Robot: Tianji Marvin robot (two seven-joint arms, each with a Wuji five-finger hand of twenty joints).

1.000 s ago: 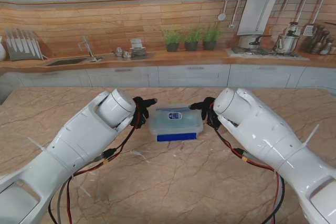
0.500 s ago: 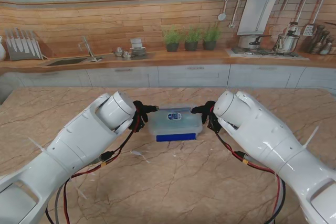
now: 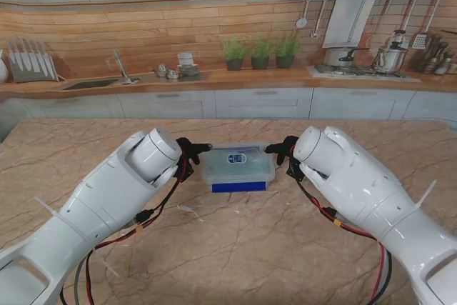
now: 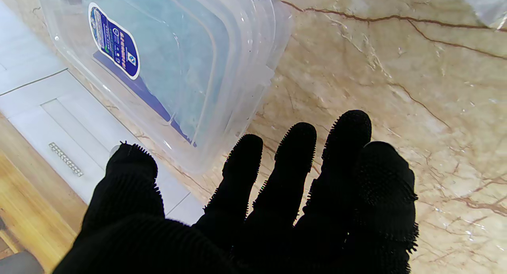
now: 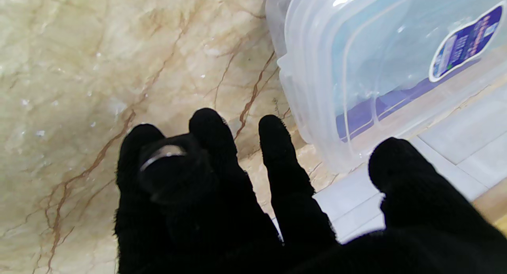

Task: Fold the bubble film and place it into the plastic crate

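Midway across the marble table (image 3: 235, 248), between the two arms, sits the plastic crate (image 3: 238, 166), a translucent lidded box with a dark blue latch flap showing along the edge nearer to me. Through its clear lid a pale blue sheet fills the interior; this appears to be the bubble film (image 4: 166, 64), lying inside the crate, though its texture is too blurred by the plastic to confirm. An oval label (image 3: 238, 157) with a dark blue field and white border lies on the lid (its print is too small to read in any view; the left wrist view shows only rows of tiny white characters and small icons). The left hand (image 3: 191, 151), in a black glove, is at the crate's left end, fingers (image 4: 295, 147) extended and spread, holding nothing; from the wrist view the fingertips stand just short of the crate's corner, apart from it. The right hand (image 3: 284, 151), also gloved in black, flanks the crate's right end, its fingers (image 5: 277, 147) parted with the thumb set wide, likewise holding nothing and not touching the rim. A small scrap of clear plastic (image 3: 187, 209) lies on the table nearer to me, beside the left arm.
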